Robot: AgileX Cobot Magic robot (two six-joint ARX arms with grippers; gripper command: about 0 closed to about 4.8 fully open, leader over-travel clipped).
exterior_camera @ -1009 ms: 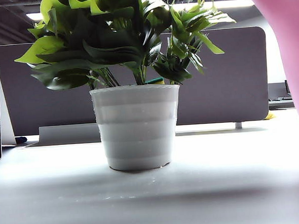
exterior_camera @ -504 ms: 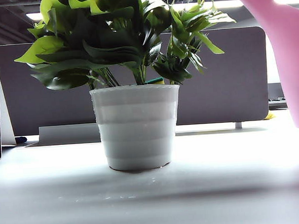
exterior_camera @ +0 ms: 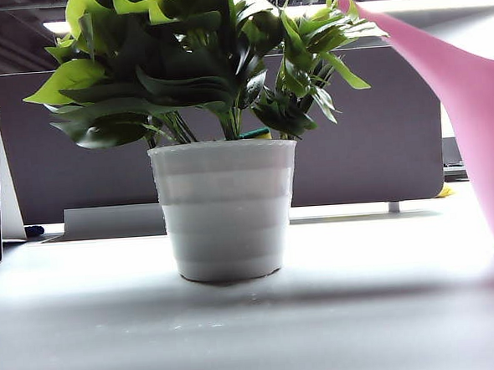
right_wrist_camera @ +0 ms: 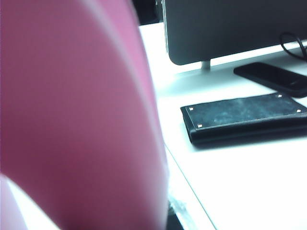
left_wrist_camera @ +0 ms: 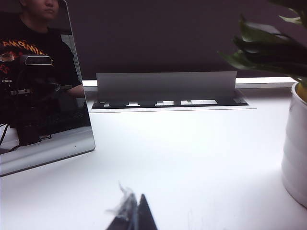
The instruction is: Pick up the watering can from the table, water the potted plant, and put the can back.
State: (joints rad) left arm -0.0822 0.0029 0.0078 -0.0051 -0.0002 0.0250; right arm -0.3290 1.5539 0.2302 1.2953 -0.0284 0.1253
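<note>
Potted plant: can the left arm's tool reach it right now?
Probably yes. The left tool sits low over bare table, with the potted plant off to one side and nothing between. The right tool, unseen, carries the watering can beside the plant.

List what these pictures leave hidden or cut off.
- Right gripper: in the right wrist view the blurred pink can fills the left half of the frame and hides the jaws; no grip shows.
- Can, exterior view: body and handle cut by the right edge.
- Left gripper: only dark tips at the frame edge; jaws unreadable.
- Plant, left wrist view: cut off; its soil is hidden by the pot's wall in the exterior view.
</note>
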